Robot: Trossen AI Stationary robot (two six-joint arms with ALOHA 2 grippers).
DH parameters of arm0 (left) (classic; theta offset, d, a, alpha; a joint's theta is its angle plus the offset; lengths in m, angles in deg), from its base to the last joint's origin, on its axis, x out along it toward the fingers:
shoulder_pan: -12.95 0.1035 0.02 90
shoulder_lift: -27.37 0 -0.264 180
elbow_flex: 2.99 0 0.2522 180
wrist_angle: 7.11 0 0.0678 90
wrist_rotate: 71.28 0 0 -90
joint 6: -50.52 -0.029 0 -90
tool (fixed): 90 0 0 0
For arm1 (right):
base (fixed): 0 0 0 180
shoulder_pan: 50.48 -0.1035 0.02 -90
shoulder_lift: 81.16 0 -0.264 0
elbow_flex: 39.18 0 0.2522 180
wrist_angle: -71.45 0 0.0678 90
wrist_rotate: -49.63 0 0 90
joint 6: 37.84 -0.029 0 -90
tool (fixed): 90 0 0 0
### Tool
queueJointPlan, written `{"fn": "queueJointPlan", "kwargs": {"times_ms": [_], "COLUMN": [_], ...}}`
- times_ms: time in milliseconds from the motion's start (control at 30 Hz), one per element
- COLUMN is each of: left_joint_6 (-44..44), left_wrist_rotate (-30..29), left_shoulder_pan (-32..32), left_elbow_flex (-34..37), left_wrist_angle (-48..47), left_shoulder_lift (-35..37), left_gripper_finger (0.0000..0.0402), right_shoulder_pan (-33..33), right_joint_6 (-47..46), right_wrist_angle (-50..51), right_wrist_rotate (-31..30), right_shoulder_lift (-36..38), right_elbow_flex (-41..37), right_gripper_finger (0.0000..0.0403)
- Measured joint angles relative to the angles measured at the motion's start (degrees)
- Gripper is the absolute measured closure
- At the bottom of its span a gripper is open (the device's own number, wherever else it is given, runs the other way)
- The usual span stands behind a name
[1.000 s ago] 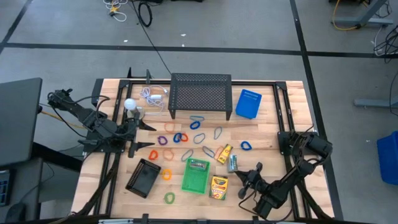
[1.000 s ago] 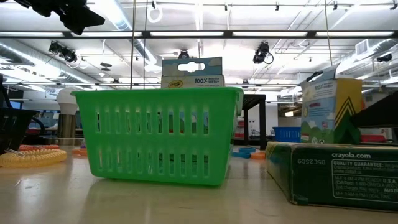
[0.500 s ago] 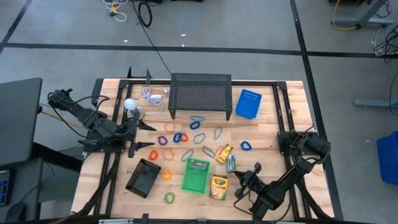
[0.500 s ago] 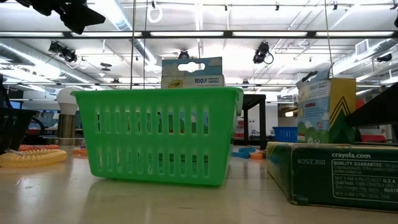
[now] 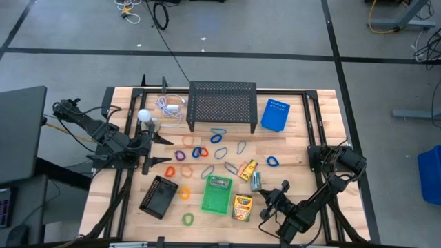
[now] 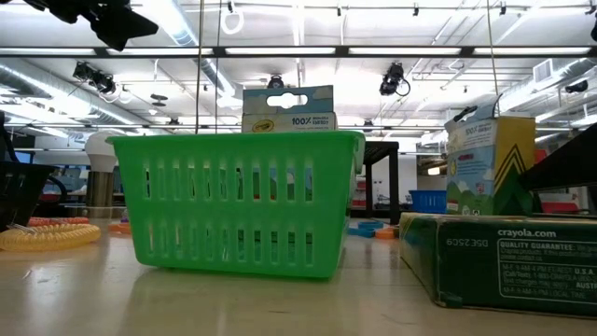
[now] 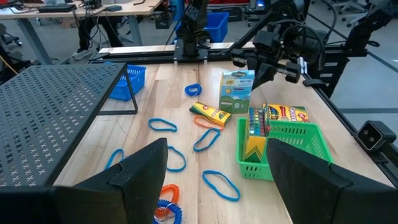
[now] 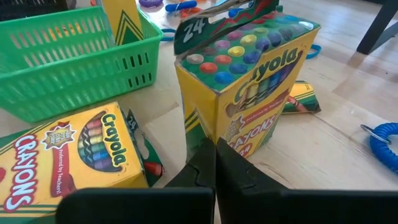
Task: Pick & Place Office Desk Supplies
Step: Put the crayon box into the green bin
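Right gripper (image 5: 274, 200): sits low at the near right part of the table, just short of the standing crayon box (image 8: 249, 81). In its wrist view the two dark fingers (image 8: 214, 163) are pressed together with no gap, pinching nothing. The tips sit at the foot of that box, which looks to me like lining up for a grab or a nudge.

Left gripper (image 5: 160, 150): waits on the left side, above the table. Its fingers are spread wide and empty, and they aim across the scattered loops.

Green basket (image 5: 216, 195): near the middle front; one crayon box (image 6: 288, 109) already stands in it. I take it as the drop-off spot.

Flat crayon box (image 5: 242, 207): lies face up, just beside the basket's right wall, within easy reach of the right arm.

Small yellow box (image 5: 248, 169): lies tilted, a bit farther back than the standing box.

Loops (image 5: 200, 152): orange, blue and red ones are spread over the middle of the table, between the basket and the black mesh shelf (image 5: 222, 105); a green one (image 5: 187, 219) lies near the front edge. All are still out in the open.

Progress: early, by my guess, since most supplies are still loose.
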Motion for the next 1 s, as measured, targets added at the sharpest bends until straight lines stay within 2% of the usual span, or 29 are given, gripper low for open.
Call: {"fn": "queueJointPlan", "kwargs": {"times_ms": [367, 600, 1000], "left_joint_6": [0.11, 0.09, -0.04], "left_wrist_rotate": [-0.02, 0.0, 0.0], "left_shoulder_pan": [0.0, 0.0, 0.0], "left_elbow_flex": [0.0, 0.0, 0.0], "left_wrist_angle": [0.21, 0.22, 0.2], "left_shoulder_lift": [0.0, -0.01, 0.0], "left_gripper_finger": [0.0118, 0.0118, 0.0118], "right_shoulder_pan": [0.0, 0.0, 0.5], "right_joint_6": [0.04, 2.86, 6.58], "right_wrist_angle": [0.09, 0.37, -0.09], "right_wrist_rotate": [0.71, 4.32, 5.5], "right_shoulder_lift": [0.5, 3.47, 3.9], "right_elbow_flex": [0.0, 0.0, 0.0], "right_gripper_finger": [0.0403, 0.0403, 0.0403]}}
